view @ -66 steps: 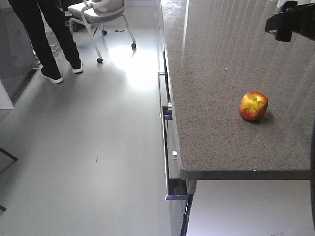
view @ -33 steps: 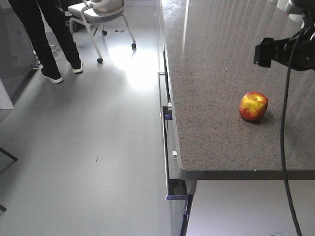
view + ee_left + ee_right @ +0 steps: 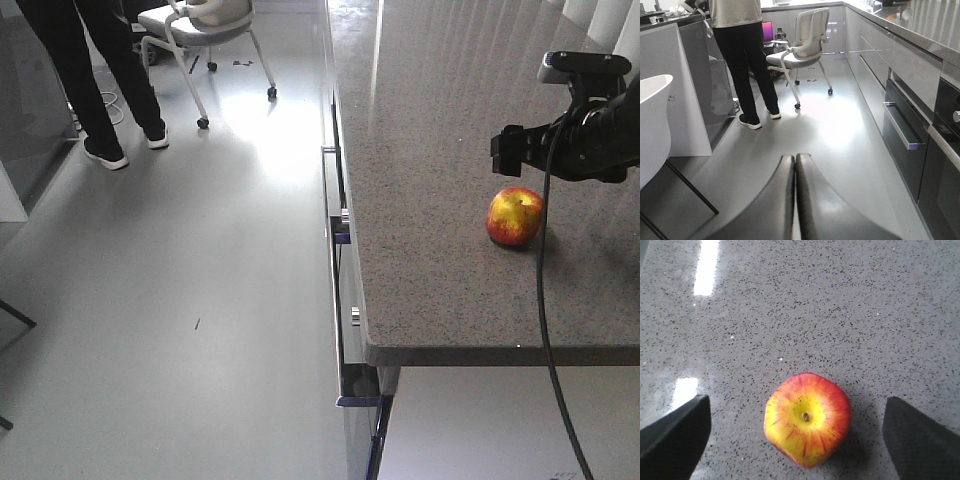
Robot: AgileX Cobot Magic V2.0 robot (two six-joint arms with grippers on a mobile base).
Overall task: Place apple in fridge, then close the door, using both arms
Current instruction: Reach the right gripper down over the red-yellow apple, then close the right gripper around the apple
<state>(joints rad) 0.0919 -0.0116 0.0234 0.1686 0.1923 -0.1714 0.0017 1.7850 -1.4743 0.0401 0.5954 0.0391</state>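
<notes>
From the front, the apple point(image 3: 515, 217) sits on the speckled grey counter point(image 3: 440, 110), red with a yellow patch up top. It is well in from the counter's left edge and nearer the front edge. The right gripper point(image 3: 512, 151) hangs just above and behind it. Left of the counter there is wide bare floor point(image 3: 200, 300), with a person point(image 3: 100, 80) and a chair point(image 3: 205, 25) far back.

The left wrist view shows the left gripper point(image 3: 795, 200) pressed together over open floor, with drawer fronts point(image 3: 905, 100) along the right.

The right wrist view looks straight down at the apple, stem up, yellow rays spreading into red. The fingers point(image 3: 675, 435) are spread wide on either side, clear of it.
</notes>
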